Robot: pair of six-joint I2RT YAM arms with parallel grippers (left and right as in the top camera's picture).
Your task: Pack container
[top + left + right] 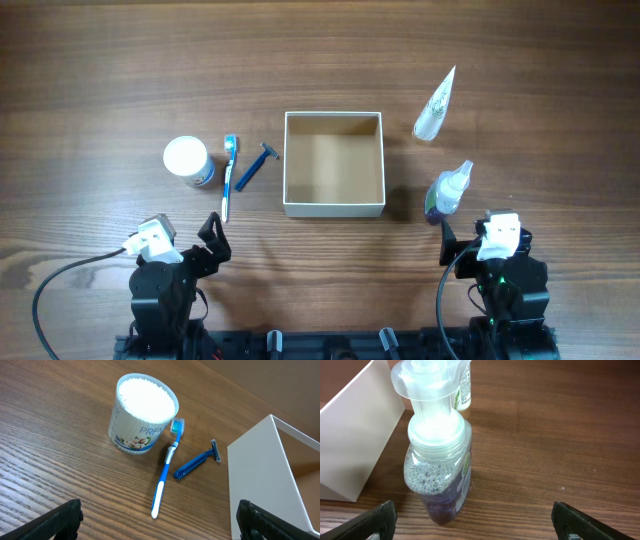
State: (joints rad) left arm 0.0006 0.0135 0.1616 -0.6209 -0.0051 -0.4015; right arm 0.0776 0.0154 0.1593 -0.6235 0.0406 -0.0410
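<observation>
Left gripper (160, 525), right gripper (475, 522) resting at near edge, jaws gaping wide, holding nothing. Clear pump bottle of purple soap (440, 475) standing just ahead of right jaws; gripping body below pump likely safest. Square white-walled, tan-floored container (334, 208) sitting empty mid-worktop, between both jaws' lines, farther off.

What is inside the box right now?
Nothing that shows. From overhead, the box has only its bare tan floor, with no item on it. In both wrist views its white wall covers most of the inside, so those views cannot confirm it.
</observation>
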